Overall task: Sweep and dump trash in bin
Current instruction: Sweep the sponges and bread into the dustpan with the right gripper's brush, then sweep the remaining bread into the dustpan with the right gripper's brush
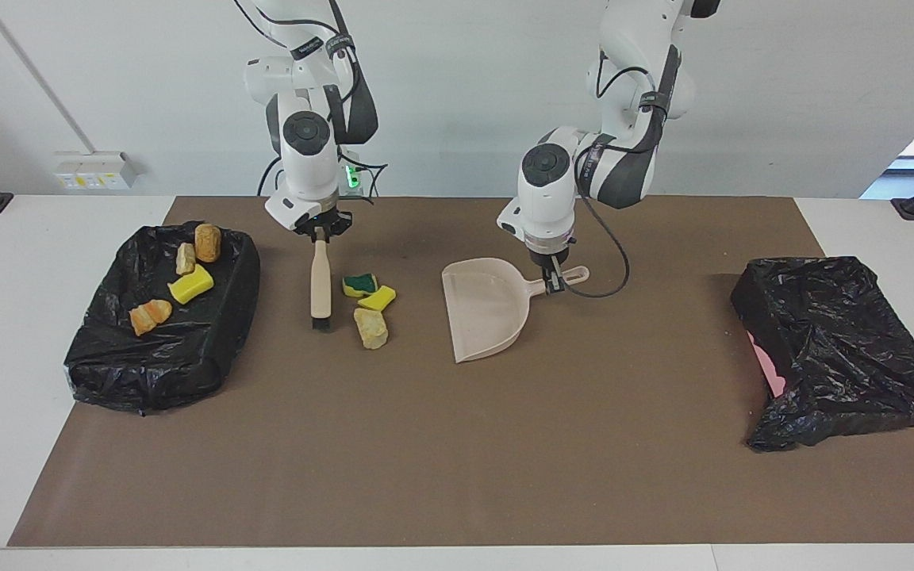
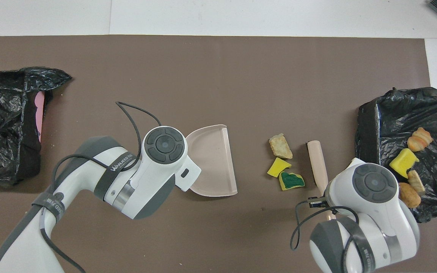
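Observation:
Three pieces of trash lie together on the brown mat: a green-topped sponge (image 1: 360, 284) (image 2: 291, 180), a yellow sponge (image 1: 378, 298) (image 2: 278, 167) and a tan lump (image 1: 370, 327) (image 2: 280, 146). My right gripper (image 1: 320, 236) is shut on the handle of a beige brush (image 1: 320, 287) (image 2: 317, 165), which hangs bristles-down beside the scraps, between them and the bin (image 1: 155, 365) (image 2: 378, 125). My left gripper (image 1: 554, 281) is shut on the handle of the beige dustpan (image 1: 485, 309) (image 2: 212, 159), whose open edge faces the scraps with a gap between. In the overhead view both grippers are hidden under their arms.
The bin at the right arm's end is lined with black plastic and holds several more scraps (image 1: 191, 284) (image 2: 403, 160). A second black-bagged container (image 1: 846, 341) (image 2: 2, 125) with a pink edge stands at the left arm's end. A loose cable loops off the left wrist.

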Action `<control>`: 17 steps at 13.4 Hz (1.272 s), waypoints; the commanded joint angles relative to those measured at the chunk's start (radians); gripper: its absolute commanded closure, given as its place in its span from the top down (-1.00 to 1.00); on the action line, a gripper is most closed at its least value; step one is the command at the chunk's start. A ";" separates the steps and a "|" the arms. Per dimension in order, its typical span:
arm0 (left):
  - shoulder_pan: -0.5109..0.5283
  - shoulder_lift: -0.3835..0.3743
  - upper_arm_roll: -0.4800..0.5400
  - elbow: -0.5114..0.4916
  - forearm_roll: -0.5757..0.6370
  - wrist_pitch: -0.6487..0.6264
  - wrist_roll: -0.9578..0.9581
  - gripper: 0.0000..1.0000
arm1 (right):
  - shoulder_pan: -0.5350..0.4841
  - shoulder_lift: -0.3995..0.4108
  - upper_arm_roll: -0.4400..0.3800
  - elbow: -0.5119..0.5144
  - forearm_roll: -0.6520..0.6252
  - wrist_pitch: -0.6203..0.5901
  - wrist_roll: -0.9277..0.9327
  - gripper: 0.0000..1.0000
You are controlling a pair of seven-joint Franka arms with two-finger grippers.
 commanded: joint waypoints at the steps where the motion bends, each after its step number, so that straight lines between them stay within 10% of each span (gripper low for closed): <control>1: -0.019 -0.040 0.000 -0.054 0.034 0.022 -0.013 -1.00 | -0.003 0.010 0.004 -0.006 0.016 0.038 0.021 -1.00; 8: -0.056 -0.075 0.000 -0.101 0.098 0.026 -0.042 -1.00 | 0.079 0.128 0.006 0.015 0.018 0.087 -0.030 -1.00; 17: -0.051 -0.074 0.000 -0.101 0.098 0.035 -0.056 -1.00 | 0.258 0.213 0.006 0.159 0.568 0.070 -0.181 -1.00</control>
